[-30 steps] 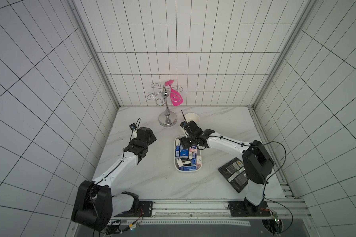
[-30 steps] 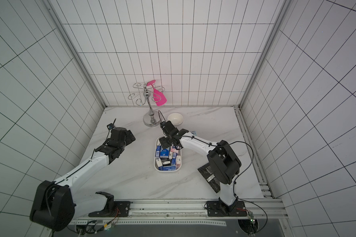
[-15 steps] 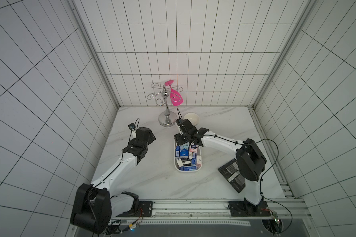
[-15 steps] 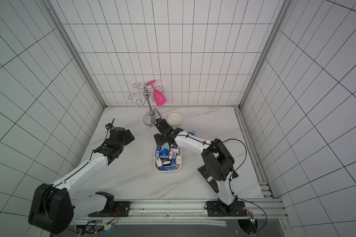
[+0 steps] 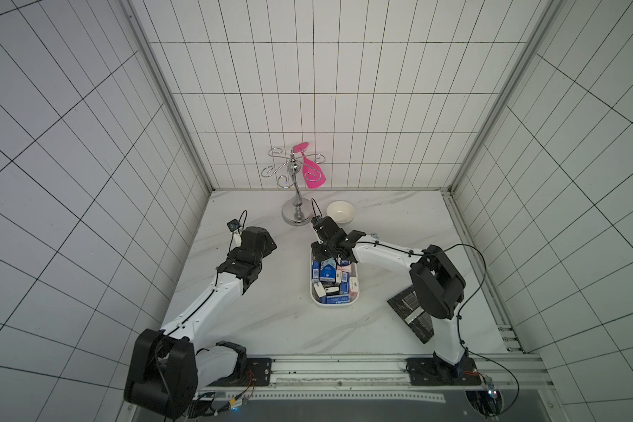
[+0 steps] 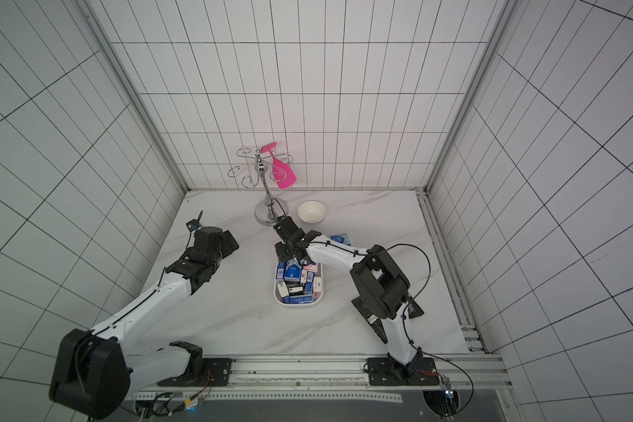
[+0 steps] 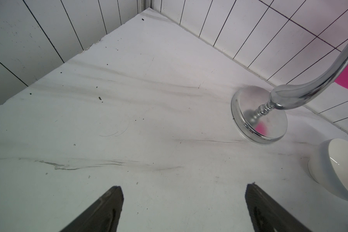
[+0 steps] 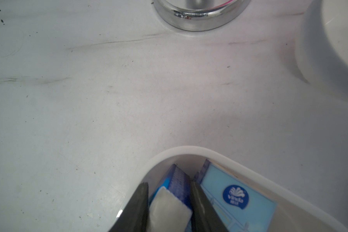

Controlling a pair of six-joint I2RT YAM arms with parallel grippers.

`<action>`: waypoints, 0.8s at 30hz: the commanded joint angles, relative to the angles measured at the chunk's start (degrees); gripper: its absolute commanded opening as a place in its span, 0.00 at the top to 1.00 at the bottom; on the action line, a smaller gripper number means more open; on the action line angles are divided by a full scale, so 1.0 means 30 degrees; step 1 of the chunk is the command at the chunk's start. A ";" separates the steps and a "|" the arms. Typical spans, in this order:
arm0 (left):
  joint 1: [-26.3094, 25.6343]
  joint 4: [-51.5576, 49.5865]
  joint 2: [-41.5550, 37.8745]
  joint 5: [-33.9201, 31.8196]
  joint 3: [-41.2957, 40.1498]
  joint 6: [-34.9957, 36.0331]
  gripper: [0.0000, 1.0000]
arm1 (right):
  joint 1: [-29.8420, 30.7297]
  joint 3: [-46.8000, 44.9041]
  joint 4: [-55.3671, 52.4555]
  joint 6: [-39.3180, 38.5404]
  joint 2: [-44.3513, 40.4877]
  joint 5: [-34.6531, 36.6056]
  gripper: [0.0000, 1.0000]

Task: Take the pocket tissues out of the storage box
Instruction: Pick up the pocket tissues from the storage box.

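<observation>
only the right wrist view is showing the right gripper (image 8: 168, 183) pinching a dark blue packet (image 8: 178, 177) in the storage box (image 8: 189, 150) corner; both top views are hiding that grip. other pocket tissues (image 5: 331, 281) are filling the box. the left gripper (image 7: 183, 186) is hovering spread wide near the chrome stand (image 7: 258, 118) and bowl (image 7: 329, 172).

Robot test cell, lab-style: white tiled walls (image 5: 307, 73) on three sides, marble-look tabletop (image 5: 271, 321), two robot arms (image 5: 205, 303) bolted to aluminium rail (image 5: 344, 371) at front edge.
</observation>
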 commanded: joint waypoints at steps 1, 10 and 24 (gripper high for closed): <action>0.0014 0.0017 -0.0290 -0.0142 -0.0197 -0.0140 0.02 | 0.0283 0.0449 -0.0250 0.0276 -0.0073 0.0187 0.73; 0.0010 0.0134 -0.0264 0.0063 -0.0292 -0.0210 0.02 | 0.0288 -0.0090 -0.0122 0.0394 -0.1015 0.0884 0.89; 0.0011 0.0080 -0.0466 0.0005 -0.0274 -0.0166 0.02 | -0.0262 -0.0617 -0.0345 -0.0660 -0.4357 0.2417 0.92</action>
